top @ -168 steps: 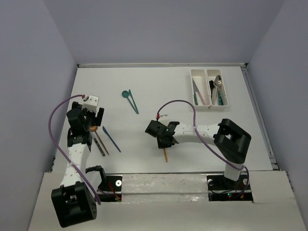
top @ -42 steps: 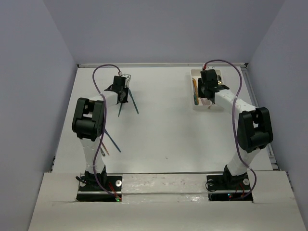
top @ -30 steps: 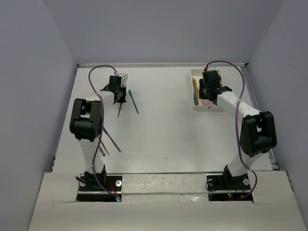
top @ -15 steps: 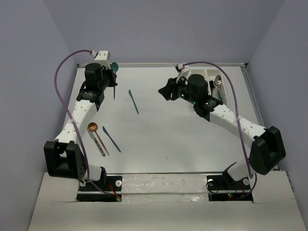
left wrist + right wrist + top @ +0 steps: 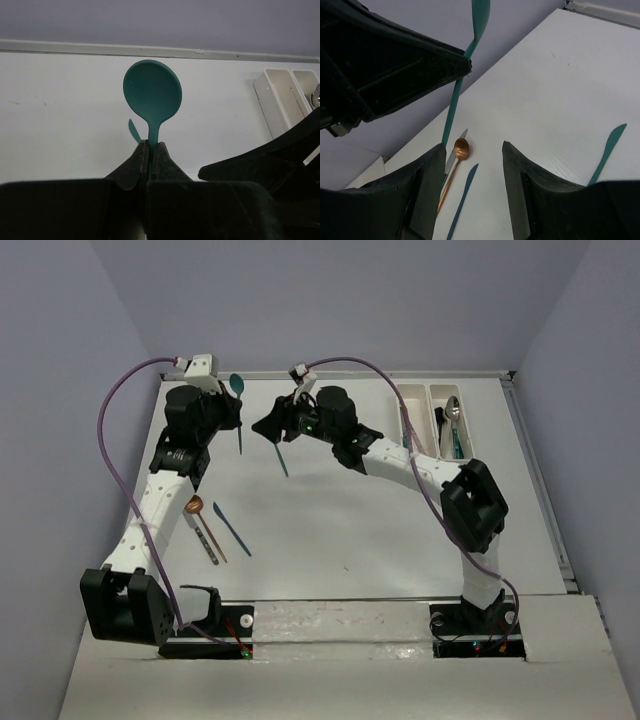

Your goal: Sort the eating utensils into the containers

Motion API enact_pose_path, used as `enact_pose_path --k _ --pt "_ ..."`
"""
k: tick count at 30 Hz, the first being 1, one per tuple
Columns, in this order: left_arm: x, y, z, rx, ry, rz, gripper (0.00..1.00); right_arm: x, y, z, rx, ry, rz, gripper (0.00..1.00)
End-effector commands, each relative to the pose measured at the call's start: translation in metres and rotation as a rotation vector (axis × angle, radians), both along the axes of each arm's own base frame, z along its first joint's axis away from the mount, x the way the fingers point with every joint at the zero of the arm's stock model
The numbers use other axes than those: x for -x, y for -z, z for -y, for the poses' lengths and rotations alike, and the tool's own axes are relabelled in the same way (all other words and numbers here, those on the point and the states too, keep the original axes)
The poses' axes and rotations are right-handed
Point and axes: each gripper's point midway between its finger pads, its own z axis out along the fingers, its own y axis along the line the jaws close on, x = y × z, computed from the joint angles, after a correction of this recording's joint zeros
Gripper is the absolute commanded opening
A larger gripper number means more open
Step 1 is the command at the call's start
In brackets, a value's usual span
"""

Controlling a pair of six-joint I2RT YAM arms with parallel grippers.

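Grips a teal spoon (image 5: 152, 95) by the handle with the closed left claw (image 5: 150, 150), bowl up, lifted off the table (image 5: 350, 520) at the far left. Hangs the right claw (image 5: 473, 147) just beside that spoon, fingers half open and holding nothing, near a teal knife (image 5: 279, 457) lying flat. Has on the table by the left arm a copper spoon (image 5: 193, 505) and a blue knife (image 5: 232, 530), close together. Shows at the far right the trays (image 5: 398, 410), joined side by side, with several utensils inside.
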Motion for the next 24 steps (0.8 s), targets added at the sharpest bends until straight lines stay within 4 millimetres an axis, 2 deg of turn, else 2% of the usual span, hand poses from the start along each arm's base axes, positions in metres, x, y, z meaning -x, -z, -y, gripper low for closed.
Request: enact_pose_path --k 1,3,4,6,7,8,11,12,15,17,18,22,23,24 --pt "0.008 -0.020 0.007 0.049 0.027 0.065 0.00 0.007 -0.047 -0.026 -0.126 -0.045 0.045 0.54" --pt "0.008 -0.018 0.007 0.052 0.028 0.064 0.00 0.002 -0.043 -0.030 -0.126 -0.042 0.029 0.52" --pt "0.008 -0.020 0.007 0.056 0.027 0.069 0.00 -0.001 -0.032 -0.034 -0.111 -0.042 0.007 0.50" --pt "0.009 -0.019 0.008 0.060 0.031 0.068 0.00 -0.003 -0.035 -0.040 -0.118 -0.058 0.007 0.50" --pt "0.009 -0.019 0.008 0.060 0.033 0.068 0.00 0.002 -0.025 -0.047 -0.102 -0.083 -0.007 0.50" --pt "0.009 -0.019 0.008 0.060 0.033 0.070 0.00 0.001 -0.029 -0.050 -0.105 -0.090 -0.002 0.49" --pt "0.009 -0.017 0.007 0.060 0.028 0.072 0.00 0.002 -0.019 -0.058 -0.092 -0.098 -0.019 0.47" --pt "0.008 -0.018 0.007 0.060 0.027 0.076 0.00 0.001 -0.023 -0.060 -0.092 -0.101 -0.022 0.47" --pt "0.007 -0.014 0.008 0.065 0.024 0.070 0.00 -0.001 -0.009 -0.068 -0.081 -0.121 -0.056 0.46" --pt "0.007 -0.014 0.008 0.070 0.025 0.072 0.00 0.003 -0.009 -0.075 -0.086 -0.138 -0.063 0.42" --pt "0.007 -0.013 0.008 0.070 0.025 0.072 0.00 0.001 -0.003 -0.077 -0.080 -0.139 -0.071 0.35" --pt "0.008 -0.010 0.006 0.062 0.018 0.068 0.00 -0.002 -0.002 -0.077 -0.082 -0.125 -0.074 0.22" --pt "0.008 -0.010 0.006 0.063 0.017 0.068 0.00 -0.002 -0.001 -0.078 -0.080 -0.127 -0.076 0.17" --pt "0.008 -0.010 0.006 0.062 0.015 0.070 0.00 -0.001 -0.002 -0.077 -0.080 -0.125 -0.074 0.05"
